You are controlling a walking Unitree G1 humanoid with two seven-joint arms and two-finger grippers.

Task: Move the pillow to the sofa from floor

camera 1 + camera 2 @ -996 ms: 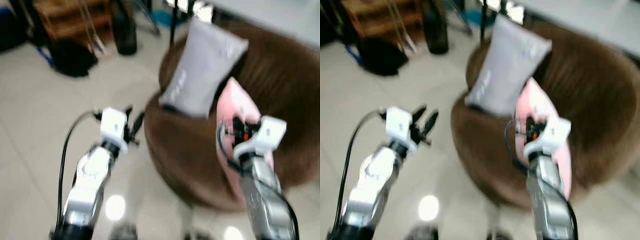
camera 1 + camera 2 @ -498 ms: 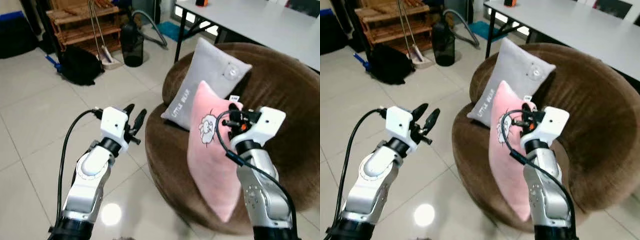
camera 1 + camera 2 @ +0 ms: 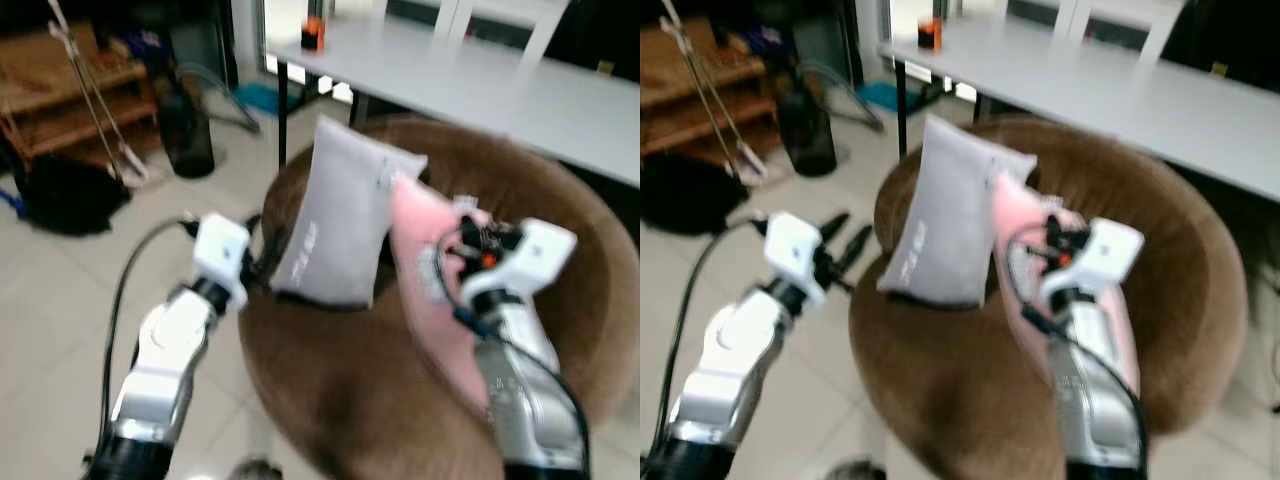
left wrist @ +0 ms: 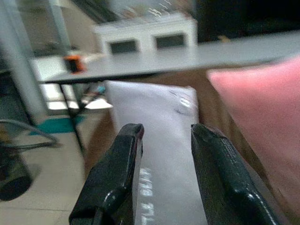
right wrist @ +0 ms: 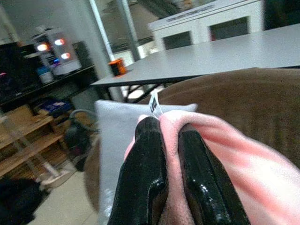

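Observation:
My right gripper [image 3: 462,240] is shut on the top edge of a pink pillow [image 3: 428,290], which hangs over the seat of the round brown sofa [image 3: 560,215]. In the right wrist view the fingers [image 5: 150,187] pinch pink pillow [image 5: 234,164] fabric beside a white tag. A grey pillow [image 3: 340,225] leans upright on the sofa, just left of the pink one. My left gripper [image 3: 262,256] is open and holds nothing, near the sofa's left rim beside the grey pillow [image 4: 164,140].
A long grey table [image 3: 480,85] with an orange object [image 3: 313,33] stands behind the sofa. On the tiled floor to the left are a dark bottle-shaped canister [image 3: 187,135], a black bag [image 3: 65,195] and a wooden rack [image 3: 60,90].
The camera now shows more of the table and the view is blurred. The pink pillow now sits further over the seat, beside the grey pillow. The left gripper is nearer the sofa rim.

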